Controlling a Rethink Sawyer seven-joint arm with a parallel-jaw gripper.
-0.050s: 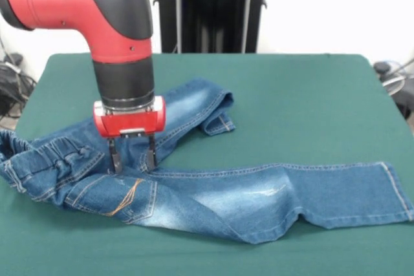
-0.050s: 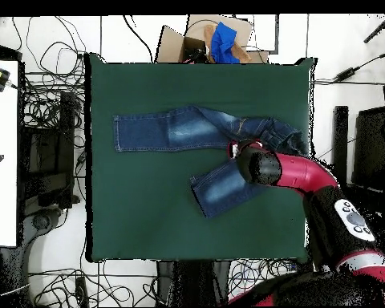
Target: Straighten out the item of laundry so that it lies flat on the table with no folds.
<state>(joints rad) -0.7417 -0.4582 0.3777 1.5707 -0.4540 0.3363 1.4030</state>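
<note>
Faded blue denim jeans (image 1: 213, 198) lie nearest, one leg running long toward the right of the front view. Directly above the crotch stands the red-and-black gripper (image 1: 132, 157), jaws parted, tips touching or just over the cloth, holding nothing. Behind it the other leg lies doubled over on the dark green felt table (image 1: 310, 108); the waistband is bunched at the left edge.

Blue jeans (image 2: 176, 130) lie on the green tabletop (image 2: 147, 208). One leg stretches straight from the crotch; the other bends away from it, toward the robot's base. The red arm (image 2: 296, 171) covers the crotch, hiding the pincer.
</note>
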